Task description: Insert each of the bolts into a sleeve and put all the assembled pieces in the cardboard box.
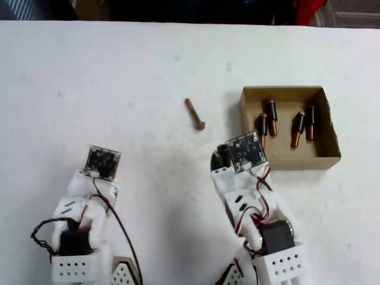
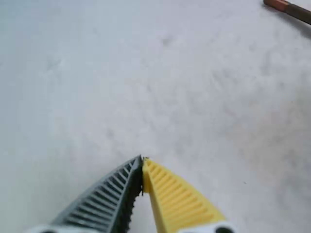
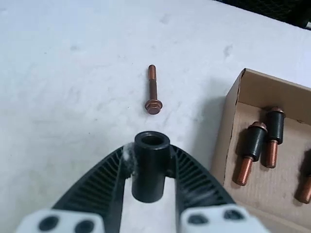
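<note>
— Copper bolt [image 1: 194,114] status? Last 1 loose?
— Yes, 1 bolt, flat on the white table [image 1: 119,65]. It is near the cardboard box [image 1: 282,90] but outside it. 4 assembled pieces [image 1: 271,116] lie inside the box.
— Grippers?
— Right gripper [image 3: 150,154] is clamped on a black sleeve [image 3: 151,167], open bore showing at the free end. Left gripper [image 2: 142,167] has its tips pressed together with nothing between them.
— Geometry for the next move?
— Bolt lies ahead of the right gripper, toward the far side of the table. Its long axis runs nearly in line with that gripper: head toward it, threaded tip pointing away. In the high view it sits diagonal, head end nearer the box.
— Nearer arm?
— Right arm, clearly. Left arm is well apart, and the bolt [image 2: 290,8] sits at the very edge of its wrist view. My read: right is busy with the sleeve, so left has to fetch the bolt and grip across the shank.
— Any labels?
— None readable on box, bolt or sleeve.
</note>
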